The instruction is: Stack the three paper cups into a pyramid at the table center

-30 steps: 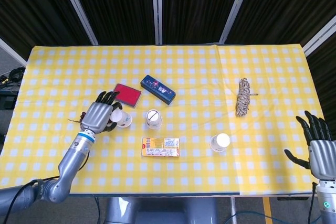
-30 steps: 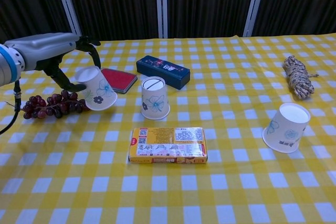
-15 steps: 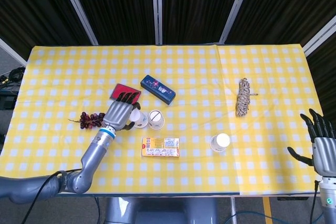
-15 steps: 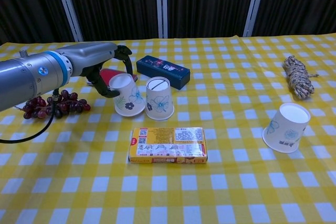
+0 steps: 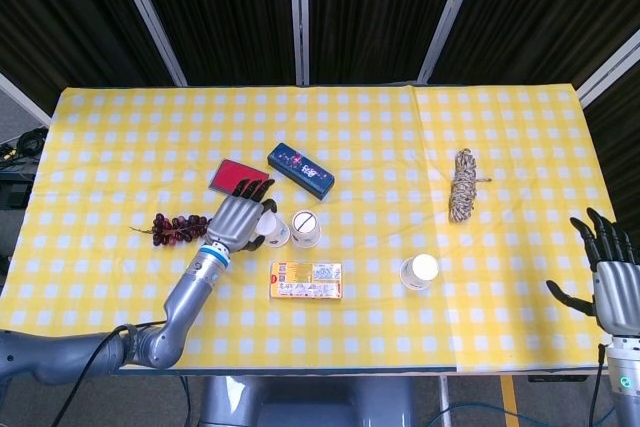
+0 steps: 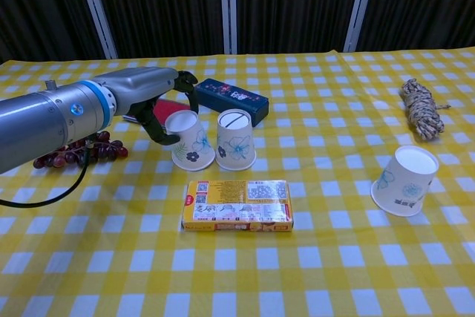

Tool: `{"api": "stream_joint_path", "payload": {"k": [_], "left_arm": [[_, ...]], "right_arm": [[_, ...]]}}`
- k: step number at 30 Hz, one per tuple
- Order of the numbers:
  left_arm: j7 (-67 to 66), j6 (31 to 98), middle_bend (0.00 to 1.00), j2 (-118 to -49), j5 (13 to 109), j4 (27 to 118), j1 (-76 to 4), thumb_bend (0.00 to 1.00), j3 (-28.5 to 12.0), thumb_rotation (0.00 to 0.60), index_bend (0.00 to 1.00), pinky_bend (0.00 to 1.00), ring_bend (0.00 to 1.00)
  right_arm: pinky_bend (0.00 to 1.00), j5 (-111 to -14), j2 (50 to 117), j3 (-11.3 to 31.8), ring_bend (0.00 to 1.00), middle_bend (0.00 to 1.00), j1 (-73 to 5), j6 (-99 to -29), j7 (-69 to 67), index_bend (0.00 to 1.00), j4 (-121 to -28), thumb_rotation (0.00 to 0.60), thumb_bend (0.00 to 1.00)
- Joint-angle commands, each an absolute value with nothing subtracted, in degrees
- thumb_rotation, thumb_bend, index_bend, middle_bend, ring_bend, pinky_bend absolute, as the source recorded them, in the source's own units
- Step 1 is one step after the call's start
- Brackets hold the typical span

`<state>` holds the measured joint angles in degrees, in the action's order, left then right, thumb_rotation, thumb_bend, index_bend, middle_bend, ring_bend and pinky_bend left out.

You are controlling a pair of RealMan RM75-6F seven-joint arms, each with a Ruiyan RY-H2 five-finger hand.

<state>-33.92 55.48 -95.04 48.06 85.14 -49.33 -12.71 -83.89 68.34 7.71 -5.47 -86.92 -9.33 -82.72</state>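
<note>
My left hand [image 5: 240,218] [image 6: 154,101] grips an upside-down floral paper cup [image 6: 190,139] [image 5: 274,232], tilted, with its rim against a second upside-down cup [image 6: 236,139] [image 5: 306,228] just to its right. The third cup [image 6: 405,180] [image 5: 420,272] stands alone toward the front right of the table. At the table's right front corner my right hand [image 5: 612,282] hovers with fingers spread and holds nothing; the chest view does not show it.
A yellow snack box [image 6: 237,205] lies flat just in front of the two cups. Behind them lie a dark blue case [image 6: 230,99] and a red pad [image 5: 238,175]. Grapes [image 6: 80,148] sit at left, a rope coil [image 6: 420,108] at the far right.
My left hand carried its cup rightward from beside the grapes until it met the second cup, which has shifted slightly right. The right hand stayed nearly in place.
</note>
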Motion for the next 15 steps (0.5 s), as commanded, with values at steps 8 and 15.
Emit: {"api": "stream_joint_path", "payload": {"k": [8, 15], "left_arm": [[-30.4, 56.3, 0.00, -94.7, 51.1, 85.3, -48.5, 0.29, -11.6, 0.600, 0.02, 0.00, 0.00], [-25.1, 61.3, 0.00, -89.6, 58.2, 91.8, -44.3, 0.29, -10.0, 0.600, 0.02, 0.00, 0.00]], "right_arm": [[0.00, -84.2, 68.3, 7.4, 0.00, 0.00, -5.4, -87.0, -8.6, 0.16, -83.0, 0.600, 0.06], [0.00, -84.0, 68.6, 7.4, 0.00, 0.00, -5.5, -86.7, -8.7, 0.16, -82.5, 0.600, 0.06]]}}
